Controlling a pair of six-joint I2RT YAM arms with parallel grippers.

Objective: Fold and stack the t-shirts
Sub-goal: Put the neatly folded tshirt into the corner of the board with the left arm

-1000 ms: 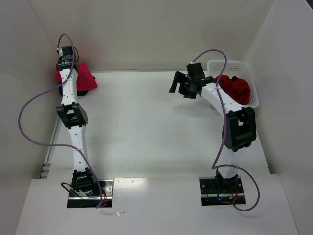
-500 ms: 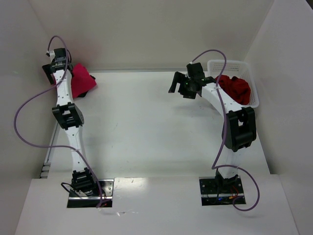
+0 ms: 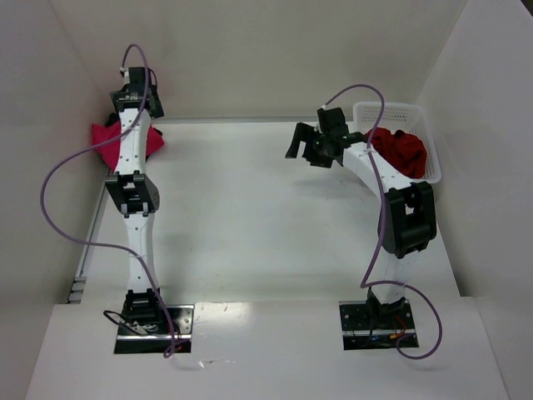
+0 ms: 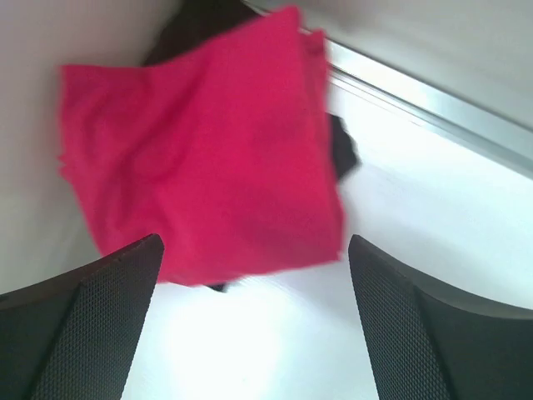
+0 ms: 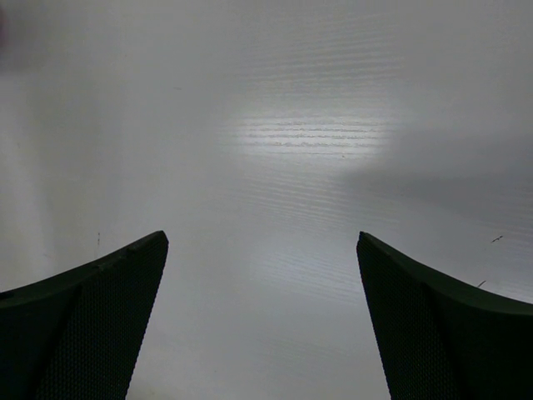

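Plainly, the next shirt lies on the right arm's side. Dark red t-shirts (image 3: 400, 150) sit crumpled in the white basket (image 3: 391, 108) at the far right corner of the tabletop (image 3: 250, 217), near the right hand (image 3: 304, 146) and toward the right edge from it. That hand hangs spread and empty over bare tabletop. The heap shows no clear long axis. The left hand (image 4: 254, 242), spread and holding nothing, hovers above the crimson-pink t-shirt (image 4: 200, 158), which lies in a rough square on a black t-shirt (image 4: 196, 21) in the far left corner, well apart from the basket. The right arm looks the nearer for the coming pick.
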